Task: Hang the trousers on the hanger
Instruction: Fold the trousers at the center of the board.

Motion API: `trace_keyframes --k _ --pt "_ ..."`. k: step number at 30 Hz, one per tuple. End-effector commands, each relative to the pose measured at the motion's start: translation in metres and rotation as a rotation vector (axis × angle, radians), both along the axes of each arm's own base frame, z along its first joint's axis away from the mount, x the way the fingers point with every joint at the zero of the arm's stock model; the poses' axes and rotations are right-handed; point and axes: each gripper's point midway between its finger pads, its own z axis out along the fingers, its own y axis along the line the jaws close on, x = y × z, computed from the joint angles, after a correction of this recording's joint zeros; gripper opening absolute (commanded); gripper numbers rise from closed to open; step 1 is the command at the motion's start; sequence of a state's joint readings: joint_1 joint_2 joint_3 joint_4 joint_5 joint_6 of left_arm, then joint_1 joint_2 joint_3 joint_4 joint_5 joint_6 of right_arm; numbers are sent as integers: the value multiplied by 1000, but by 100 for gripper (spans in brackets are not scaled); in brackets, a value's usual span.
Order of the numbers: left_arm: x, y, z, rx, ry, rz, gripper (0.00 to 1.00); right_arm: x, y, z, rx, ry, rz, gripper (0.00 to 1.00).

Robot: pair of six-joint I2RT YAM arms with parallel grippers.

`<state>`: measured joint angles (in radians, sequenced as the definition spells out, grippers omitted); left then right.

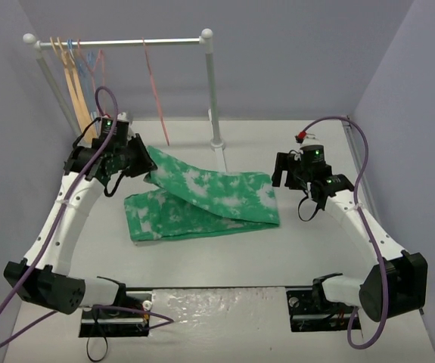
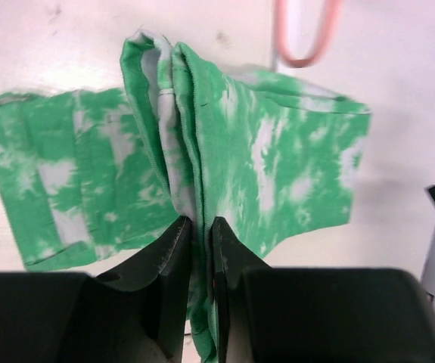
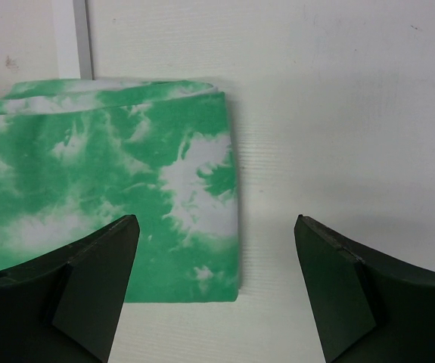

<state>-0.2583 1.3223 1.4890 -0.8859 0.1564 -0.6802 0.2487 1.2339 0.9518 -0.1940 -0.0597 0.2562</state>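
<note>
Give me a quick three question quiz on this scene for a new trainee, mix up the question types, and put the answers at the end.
1. True or false: the right tool is clamped on the trousers.
2. Where is the pink hanger? A: hanging from the rail. B: lying flat. C: threaded through a trouser leg.
3. Which tool pinches a bunched fold of the cloth?
Key: 1 false, its jaws stand open over the folded end. 2 A. 3 the left tool.
</note>
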Motion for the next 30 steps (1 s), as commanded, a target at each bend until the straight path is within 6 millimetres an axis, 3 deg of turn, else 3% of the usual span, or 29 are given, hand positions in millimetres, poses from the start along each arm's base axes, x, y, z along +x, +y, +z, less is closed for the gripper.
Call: trace_keyframes --k 1,5,10,14,23,26,30 --pt "-8 -5 60 -69 -133 13 0 12 -3 21 -1 -61 -12 81" --pt "-20 13 61 -10 -149 70 0 13 -1 19 2 -53 -4 81" --pt "-30 26 26 25 -96 123 0 12 -1 15 -2 -43 -2 81" --pt "-31 32 -34 77 4 134 0 11 0 10 3 -30 6 81" --pt "-18 59 -123 220 109 173 0 8 4 3 9 -14 25 81" --pt "-16 66 -136 225 125 177 0 7 4 2 11 -11 28 81" --pt "-9 66 -114 224 53 155 0 6 3 1 7 -11 24 81"
